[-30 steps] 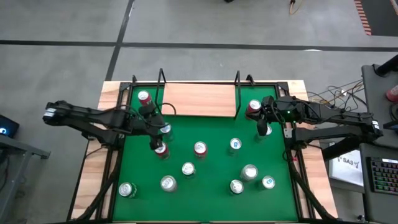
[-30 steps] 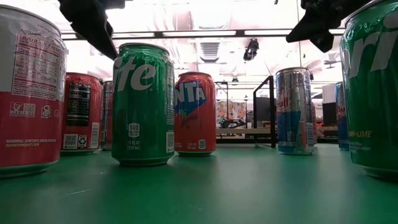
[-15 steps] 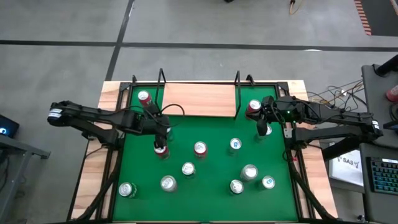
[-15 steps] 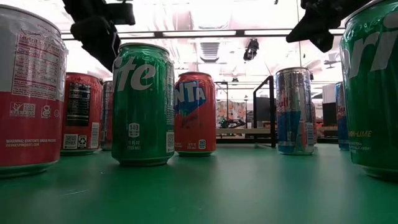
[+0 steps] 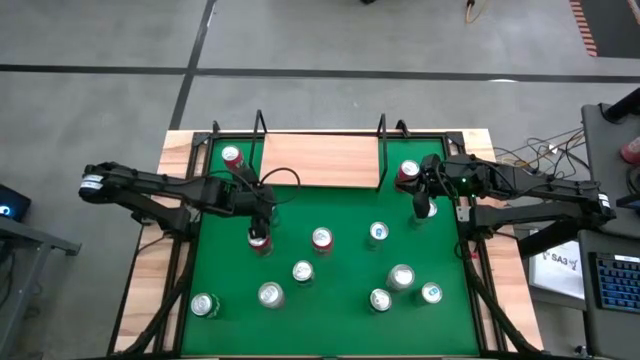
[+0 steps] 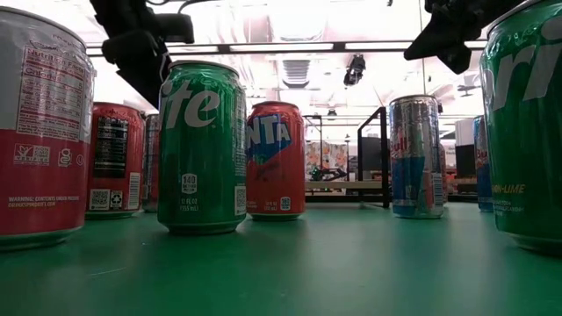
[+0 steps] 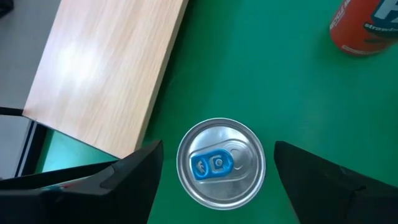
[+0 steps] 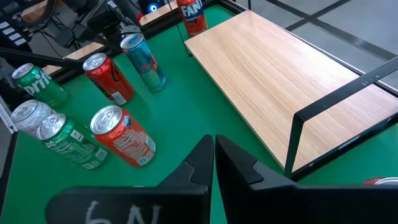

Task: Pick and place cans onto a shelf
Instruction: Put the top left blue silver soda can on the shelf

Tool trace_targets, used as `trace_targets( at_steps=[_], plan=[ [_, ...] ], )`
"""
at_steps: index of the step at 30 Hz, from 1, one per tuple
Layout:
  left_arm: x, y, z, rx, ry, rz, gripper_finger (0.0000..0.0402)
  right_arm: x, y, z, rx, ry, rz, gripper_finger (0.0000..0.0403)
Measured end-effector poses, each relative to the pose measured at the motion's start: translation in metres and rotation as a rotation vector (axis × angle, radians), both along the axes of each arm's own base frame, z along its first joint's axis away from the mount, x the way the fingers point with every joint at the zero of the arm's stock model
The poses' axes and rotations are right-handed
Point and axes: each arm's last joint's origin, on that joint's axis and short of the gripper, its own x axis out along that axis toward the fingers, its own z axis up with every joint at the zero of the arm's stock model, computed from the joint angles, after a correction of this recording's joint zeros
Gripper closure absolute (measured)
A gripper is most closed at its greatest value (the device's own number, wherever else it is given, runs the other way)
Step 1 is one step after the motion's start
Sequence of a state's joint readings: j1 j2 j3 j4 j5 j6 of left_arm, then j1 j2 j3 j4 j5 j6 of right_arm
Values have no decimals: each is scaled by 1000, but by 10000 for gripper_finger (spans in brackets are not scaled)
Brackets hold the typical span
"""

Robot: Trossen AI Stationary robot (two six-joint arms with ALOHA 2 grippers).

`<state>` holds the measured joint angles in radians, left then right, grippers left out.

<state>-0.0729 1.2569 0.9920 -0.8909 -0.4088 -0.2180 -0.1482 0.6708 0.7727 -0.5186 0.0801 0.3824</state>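
Observation:
My left gripper (image 7: 217,147) is open over a silver-topped can with a blue tab (image 7: 221,164). One finger stands on each side of the can's top, with a gap on both sides. In the high view this gripper (image 5: 262,208) hides that can. The can stands upright on the green table beside the near edge of the light-wood shelf (image 7: 106,68). My right gripper (image 5: 425,206) is shut and hangs by the shelf's right end, near a red can (image 5: 407,172). The shelf (image 5: 320,160) lies bare at the table's far side.
Several more cans stand upright on the green table: a red one (image 5: 259,243) just near of my left gripper, one (image 5: 232,156) at the far left, others (image 5: 321,238) (image 5: 400,277) toward the near edge. Black wire uprights (image 5: 381,125) stand at the shelf's ends.
My left gripper has moved toward the table's right edge and down, staying open. It now stands over the blue-tab can and hides it in the high view. No can has moved.

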Motion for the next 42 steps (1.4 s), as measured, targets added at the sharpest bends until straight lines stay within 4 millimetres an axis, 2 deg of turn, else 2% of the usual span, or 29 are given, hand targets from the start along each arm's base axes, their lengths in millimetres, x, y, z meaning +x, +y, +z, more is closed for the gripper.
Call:
trace_targets(
  at_steps=[6, 18, 25, 36, 42],
  plan=[
    [0, 3, -2, -1, 3, 13, 112, 0, 0, 0, 0, 0, 0, 394],
    [-5, 4, -22, -46, 29, 47, 112, 0, 0, 0, 0, 0, 0, 394],
    [-2, 4, -24, -55, -15, 58, 113, 0, 0, 1, -6, -7, -8, 394],
    [6, 3, -32, -78, 0, 77, 172, 1, -1, 0, -33, 8, -23, 394],
    [5, 3, -30, -83, -16, 75, 173, 2, -1, -2, -61, 26, -7, 394]
  ],
)
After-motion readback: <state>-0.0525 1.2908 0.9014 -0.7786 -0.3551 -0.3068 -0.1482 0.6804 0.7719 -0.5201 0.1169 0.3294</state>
